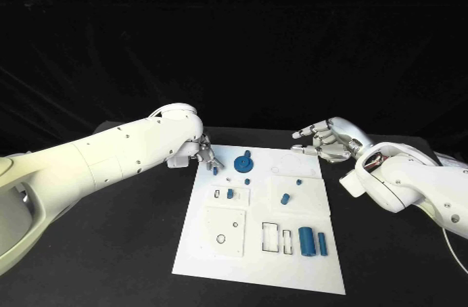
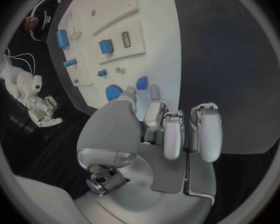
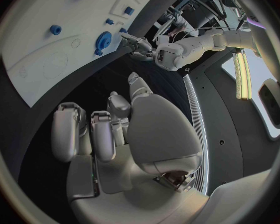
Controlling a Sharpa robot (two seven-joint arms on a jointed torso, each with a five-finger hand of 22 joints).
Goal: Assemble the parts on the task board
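Observation:
The white task board [image 1: 255,253] lies mid-table with several blue parts on it. A blue gear [image 1: 243,163] stands near its far edge, and a small blue peg [image 1: 214,171] stands by the far left corner. My left hand [image 1: 202,154] hovers at that corner with its fingertips just above the peg and nothing in its grip. In the left wrist view the hand [image 2: 174,129] reaches toward the peg [image 2: 142,82] and the gear [image 2: 113,92]. My right hand [image 1: 322,143] hangs empty over the far right corner, fingers apart. The right wrist view shows this hand [image 3: 109,129], the gear [image 3: 103,39] and my left hand [image 3: 139,45].
Two blue cylinders [image 1: 313,242] lie side by side at the board's near right, beside rectangular slots [image 1: 276,237]. Smaller blue pieces [image 1: 230,193] [image 1: 285,199] sit mid-board. Black table [image 1: 127,239] lies on both sides of the board.

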